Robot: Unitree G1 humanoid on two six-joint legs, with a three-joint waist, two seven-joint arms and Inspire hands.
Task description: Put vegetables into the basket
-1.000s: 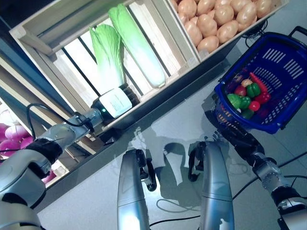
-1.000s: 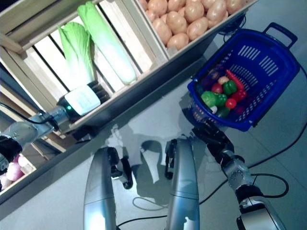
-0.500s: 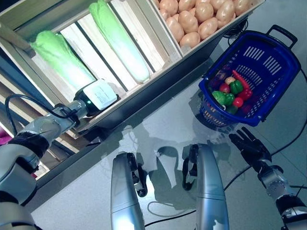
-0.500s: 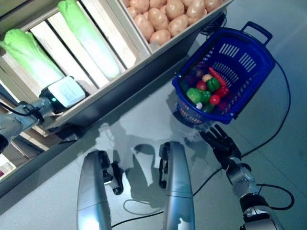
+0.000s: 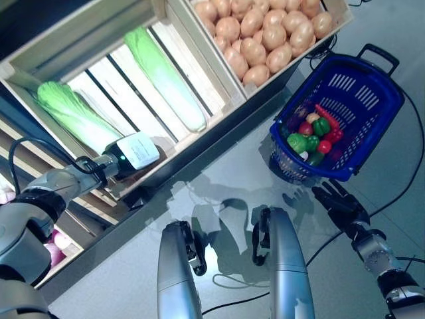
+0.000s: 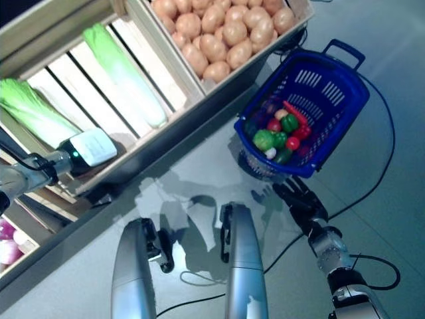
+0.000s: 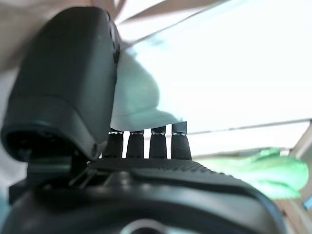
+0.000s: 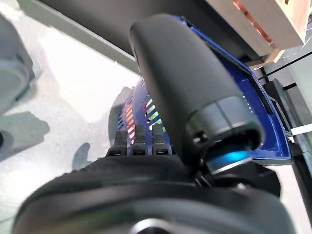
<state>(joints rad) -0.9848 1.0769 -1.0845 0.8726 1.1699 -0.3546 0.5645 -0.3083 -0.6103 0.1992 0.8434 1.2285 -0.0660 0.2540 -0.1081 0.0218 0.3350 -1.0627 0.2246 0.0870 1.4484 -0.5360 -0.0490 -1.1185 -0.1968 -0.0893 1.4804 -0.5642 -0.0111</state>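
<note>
My left hand (image 5: 136, 151) is in the wooden crate (image 5: 99, 40), curled round the pale base of a long green cabbage (image 5: 73, 113). In the left wrist view the thumb and fingers (image 7: 146, 144) close on the cabbage's white stalk (image 7: 141, 97). The blue basket (image 5: 362, 86) stands on the floor to the right, with green, red and purple vegetables (image 5: 312, 133) in it. My right hand (image 5: 339, 203) is just in front of the basket's near wall with its fingers straight, holding nothing. In the right wrist view its fingers (image 8: 139, 141) point at the basket's slatted wall (image 8: 146, 105).
A second long cabbage (image 5: 166, 80) lies in the same crate, to the right of my left hand. The wooden stand's dark front edge (image 5: 219, 133) runs slantwise between the crates and the grey floor (image 5: 226, 179). The basket's handle (image 5: 380, 53) lies at its far side.
The camera has shifted. My left hand has swung the cabbage's leafy end away from the second cabbage. My right hand has drawn back from under the basket's near wall.
</note>
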